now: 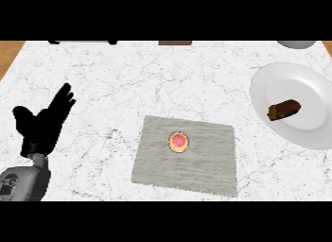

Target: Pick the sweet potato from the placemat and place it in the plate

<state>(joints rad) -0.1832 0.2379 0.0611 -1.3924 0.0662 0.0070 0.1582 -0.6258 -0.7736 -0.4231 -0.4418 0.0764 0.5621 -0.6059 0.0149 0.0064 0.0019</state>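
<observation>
1. On the white plate (315,85) at right, the brown sweet potato (284,109) lies, clear of the placemat (203,165), which bears a small round orange-and-pink item (179,142).
2. Handling, judged: stiff, light, rough-skinned; grasp across its middle.
3. Left hand (41,124): resting at the left edge, fingers straight, released, touching nothing. Right hand: out of view.

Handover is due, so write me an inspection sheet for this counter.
Surface: white veined marble counter.
Job's things: sweet potato lies on the plate at right; grey placemat at centre.
Clutter: round orange-and-pink item on the placemat; black object, brown object and pale round object, all cut off at the far edge.
Hands: left hand open, fingers up, resting at left; right hand not in view.
Cables: nothing seen.
Surroundings: wood beyond the far corners.
</observation>
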